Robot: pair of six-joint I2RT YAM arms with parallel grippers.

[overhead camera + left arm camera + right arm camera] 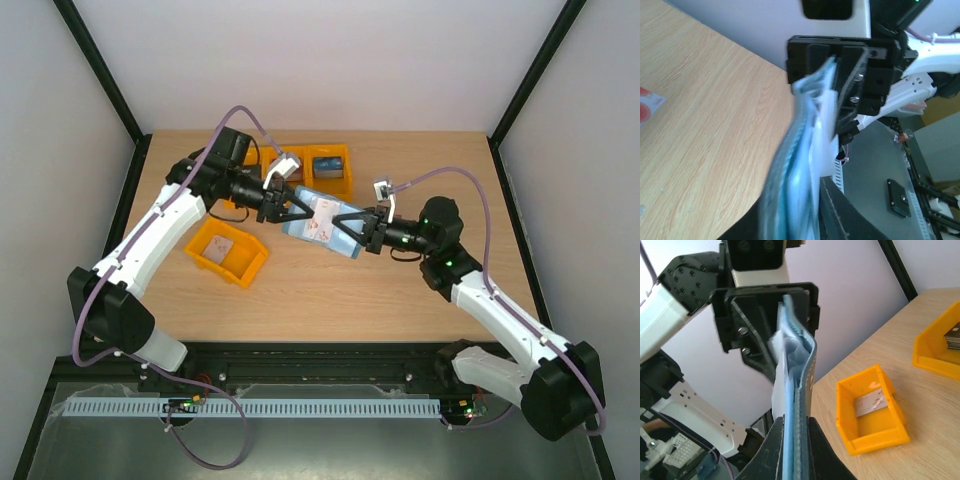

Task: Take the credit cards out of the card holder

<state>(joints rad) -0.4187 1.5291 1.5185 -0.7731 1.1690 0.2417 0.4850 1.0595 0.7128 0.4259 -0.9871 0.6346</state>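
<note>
An orange bin (pixel 228 251) at 8 o'clock on the desk (pixel 350 295) contains a pale card (pixel 221 247). The left claw (pixel 285 208) is opening around the 10 o'clock edge of the teal card holder (pixel 340 238), which is spread open above mid-desk with a white card (pixel 322 216) showing inside. The right claw (pixel 362 229) is clamped tight on its 4 o'clock edge.

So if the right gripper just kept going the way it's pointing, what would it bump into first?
The card holder, which the right gripper is pinching; straight beyond, the left gripper faces it at the holder's other end.
</note>
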